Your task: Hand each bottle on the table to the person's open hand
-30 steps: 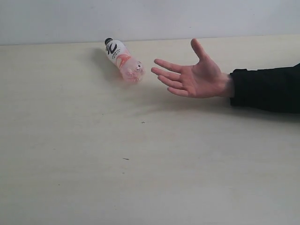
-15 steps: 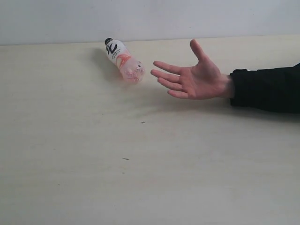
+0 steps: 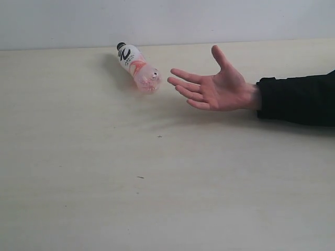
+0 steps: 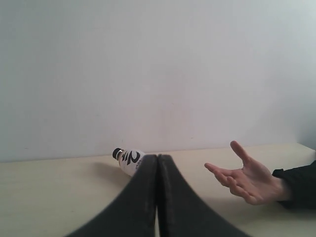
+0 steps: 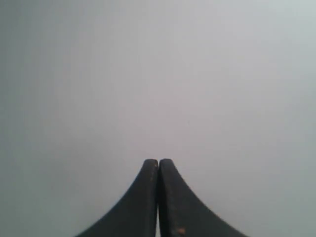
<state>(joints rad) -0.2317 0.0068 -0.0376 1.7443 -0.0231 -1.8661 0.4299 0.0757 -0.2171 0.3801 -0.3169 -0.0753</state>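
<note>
A pinkish bottle [image 3: 138, 68] with a black cap lies on its side at the back of the pale table [image 3: 157, 183]. Just to its right hovers the person's open hand [image 3: 217, 86], palm up, on a black-sleeved arm. Neither gripper appears in the exterior view. In the left wrist view my left gripper [image 4: 158, 157] is shut and empty, well short of the bottle [image 4: 129, 160], whose lower part its fingers hide; the hand [image 4: 247, 177] lies off to one side. My right gripper [image 5: 158, 161] is shut too, empty, facing only a plain grey wall.
A light grey wall [image 3: 167, 21] runs along the table's far edge, right behind the bottle. A few tiny dark specks [image 3: 159, 136] mark the tabletop. The black sleeve [image 3: 298, 99] enters from the right edge.
The person's hand has edged slightly left toward the bottle. The bottle has not moved.
</note>
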